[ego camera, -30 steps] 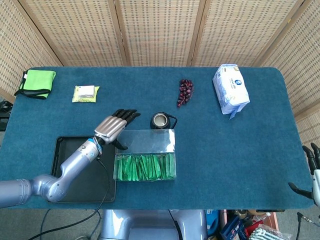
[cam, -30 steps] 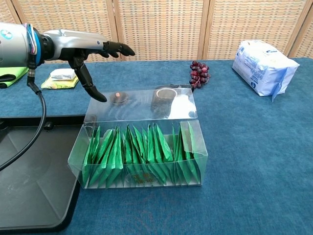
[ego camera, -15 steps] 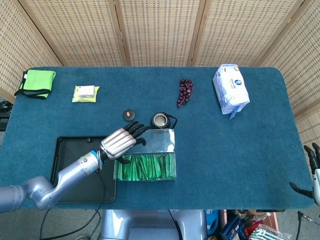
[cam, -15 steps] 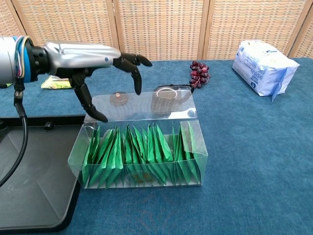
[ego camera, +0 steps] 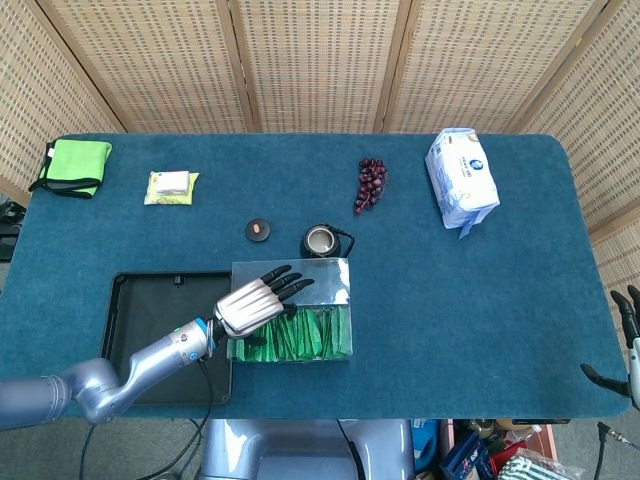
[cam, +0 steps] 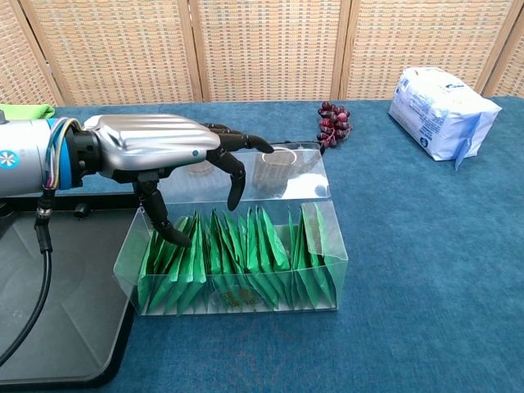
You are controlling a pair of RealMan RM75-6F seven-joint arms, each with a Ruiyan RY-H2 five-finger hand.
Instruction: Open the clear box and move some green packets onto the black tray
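Note:
The clear box (cam: 237, 270) stands open at the table's front, its lid (cam: 291, 176) tipped up at the back. Green packets (cam: 246, 250) stand in a row inside it. My left hand (cam: 160, 147) hovers over the box's left half with fingers spread and nothing held; its thumb tip (cam: 176, 237) dips among the leftmost packets. From the head view the left hand (ego camera: 255, 300) covers the box's left end (ego camera: 300, 335). The black tray (ego camera: 150, 330) lies just left of the box. My right hand (ego camera: 628, 345) shows only at the far right edge, fingers apart.
Behind the box sit a small dark cup (ego camera: 320, 240) and a black disc (ego camera: 258, 230). Grapes (ego camera: 371, 183) and a white bag (ego camera: 461, 176) lie at the back right. A green cloth (ego camera: 75, 165) and a yellow-green packet (ego camera: 172, 186) lie at the back left.
My left hand has come forward from behind the lid, over it, and down onto the left end of the packet row. The right hand has barely moved.

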